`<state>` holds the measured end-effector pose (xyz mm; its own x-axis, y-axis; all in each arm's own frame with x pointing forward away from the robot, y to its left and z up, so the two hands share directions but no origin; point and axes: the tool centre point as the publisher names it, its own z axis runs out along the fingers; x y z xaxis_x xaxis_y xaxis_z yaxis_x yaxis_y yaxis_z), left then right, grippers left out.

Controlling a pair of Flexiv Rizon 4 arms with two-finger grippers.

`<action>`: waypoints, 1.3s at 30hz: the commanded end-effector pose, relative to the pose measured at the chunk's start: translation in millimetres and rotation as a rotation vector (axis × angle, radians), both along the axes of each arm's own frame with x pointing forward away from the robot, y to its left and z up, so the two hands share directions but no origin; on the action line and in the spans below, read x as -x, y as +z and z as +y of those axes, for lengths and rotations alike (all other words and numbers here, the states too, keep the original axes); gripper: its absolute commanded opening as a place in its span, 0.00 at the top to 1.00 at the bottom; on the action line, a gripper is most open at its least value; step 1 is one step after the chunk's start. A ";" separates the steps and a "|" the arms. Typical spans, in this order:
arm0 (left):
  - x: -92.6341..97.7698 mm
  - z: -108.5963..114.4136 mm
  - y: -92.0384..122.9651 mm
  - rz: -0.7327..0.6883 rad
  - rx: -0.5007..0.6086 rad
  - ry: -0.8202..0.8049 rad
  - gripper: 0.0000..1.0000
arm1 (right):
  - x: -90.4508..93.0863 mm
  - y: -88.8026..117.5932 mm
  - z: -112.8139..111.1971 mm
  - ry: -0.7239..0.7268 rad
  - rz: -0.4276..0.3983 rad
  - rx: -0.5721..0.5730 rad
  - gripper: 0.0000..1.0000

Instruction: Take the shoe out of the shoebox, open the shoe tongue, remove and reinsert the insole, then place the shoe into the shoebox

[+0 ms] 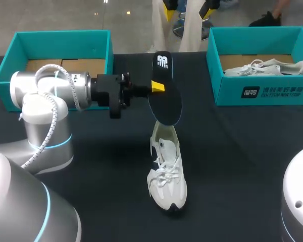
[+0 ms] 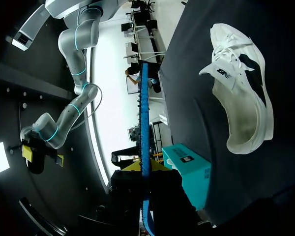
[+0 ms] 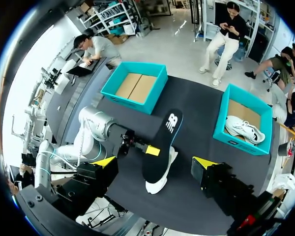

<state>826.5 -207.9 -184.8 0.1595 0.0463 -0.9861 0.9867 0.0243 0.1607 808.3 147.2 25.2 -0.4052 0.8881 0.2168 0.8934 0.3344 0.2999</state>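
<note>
The dark cloth-covered bench (image 1: 242,166) carried a white lace-up sneaker (image 1: 166,174) near its middle, an open teal cardboard shoebox (image 1: 60,33) far left, and a second teal shoebox (image 1: 227,92) far right.

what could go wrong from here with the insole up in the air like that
The left gripper pinches the insole only at one edge, so it may twist or slip on the way in. The shoe sits unheld on the table, with the right gripper open and away from it, so pushing the insole in could shove or tip it.
</note>
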 end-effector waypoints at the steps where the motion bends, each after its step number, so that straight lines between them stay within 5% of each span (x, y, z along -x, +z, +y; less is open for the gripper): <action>1: 1.2 -0.3 -0.4 -0.002 -0.001 0.002 1.00 | -1.3 1.7 2.9 -0.004 0.002 0.012 0.00; 10: 1.2 -0.3 -0.4 -0.002 -0.001 0.002 1.00 | -1.3 1.7 2.9 -0.004 0.002 0.012 0.00; 17: 28.6 0.9 17.2 0.558 0.183 -0.028 1.00 | -1.3 1.7 2.9 -0.004 0.002 0.012 0.00; 21: 35.3 3.0 21.7 0.791 0.162 0.039 1.00 | -1.3 1.7 2.9 -0.004 0.002 0.012 0.00; 34: 43.3 16.2 26.6 1.257 0.115 0.044 1.00 | -1.3 1.7 2.9 -0.004 0.002 0.012 0.00; 37: 41.2 17.4 28.1 1.272 0.126 0.041 1.00 | -1.3 1.7 2.9 -0.004 0.002 0.012 0.00; 39: 44.1 17.7 29.7 1.139 0.160 -0.039 1.00 | -1.3 1.7 2.9 -0.004 0.002 0.012 0.00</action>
<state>783.7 -192.1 -159.1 -0.6744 -0.0829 -0.7337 0.7348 0.0225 -0.6779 808.3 149.3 26.6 -0.4029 0.8915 0.2074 0.8941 0.3349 0.2972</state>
